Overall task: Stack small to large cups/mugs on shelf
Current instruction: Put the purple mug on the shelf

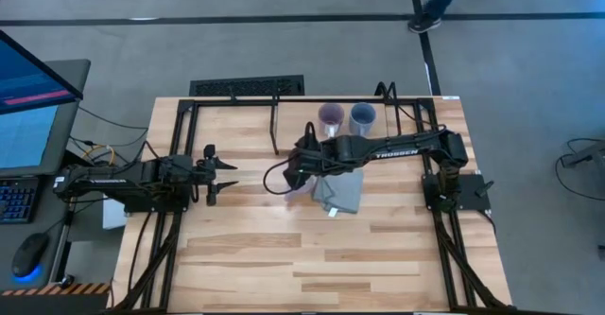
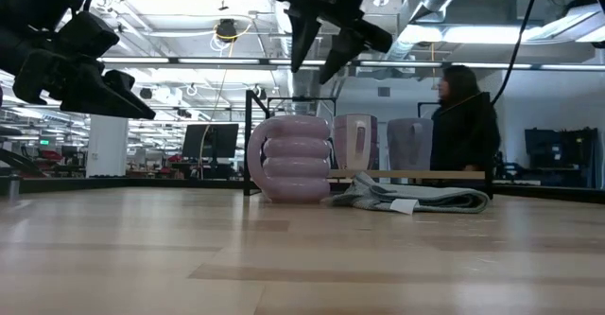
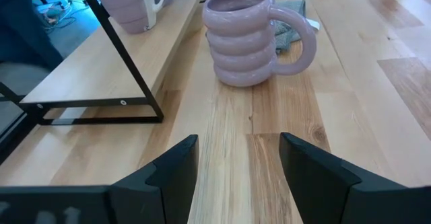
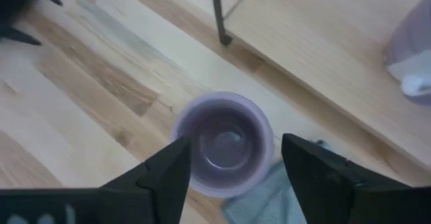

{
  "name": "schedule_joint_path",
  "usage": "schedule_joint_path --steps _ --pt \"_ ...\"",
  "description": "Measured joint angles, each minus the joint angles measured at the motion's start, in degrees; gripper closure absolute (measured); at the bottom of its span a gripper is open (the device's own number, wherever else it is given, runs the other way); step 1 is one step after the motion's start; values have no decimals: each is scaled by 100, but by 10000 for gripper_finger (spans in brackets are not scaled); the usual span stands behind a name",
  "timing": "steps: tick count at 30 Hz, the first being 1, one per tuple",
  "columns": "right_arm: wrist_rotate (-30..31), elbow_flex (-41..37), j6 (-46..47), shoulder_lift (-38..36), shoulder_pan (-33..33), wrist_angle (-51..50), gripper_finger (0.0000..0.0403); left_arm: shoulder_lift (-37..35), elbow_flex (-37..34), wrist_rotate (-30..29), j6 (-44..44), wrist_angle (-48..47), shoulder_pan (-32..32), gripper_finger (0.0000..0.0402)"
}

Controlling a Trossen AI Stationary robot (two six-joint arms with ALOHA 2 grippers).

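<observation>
Lavender ribbed ceramic mug [image 3: 246, 39] stands upright on the wooden table [image 3: 350, 83] beside the grey cloth [image 2: 416, 198]; right gripper [image 4: 232, 173] hovers released above it. Rigid, smooth, breakable; probably best pinched across its rim.

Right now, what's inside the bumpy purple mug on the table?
Nothing shows inside the bumpy purple mug: the right wrist view looks straight down into it and sees only its bare bottom. The open right gripper hovers above it.
</observation>
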Motion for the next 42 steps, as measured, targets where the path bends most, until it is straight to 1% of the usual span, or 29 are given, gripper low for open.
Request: schedule_joint_path --steps 6,9,13,17,20,29,34,37,42 --pt "-9 0 44 0 -7 329 147 0 0 2 2 0 0 203" --pt "-22 0 232 0 -22 264 147 0 0 2 1 -5 0 203" --pt "-306 0 639 0 -41 139 147 0 0 2 2 -11 0 203" --pt "-353 0 979 0 -37 -132 147 0 0 1 2 -37 2 203" --pt "-361 -34 992 0 -37 -184 147 0 0 2 2 -37 0 203" --pt "-384 -670 954 2 -77 417 147 -2 0 1 1 -37 0 203" --pt "-393 -792 901 14 -126 636 147 0 0 0 2 -37 0 203" --pt "-446 -842 894 156 -162 738 147 0 0 1 2 -37 0 203" --pt "-593 -833 622 455 -244 878 147 0 0 -1 2 -37 0 203"
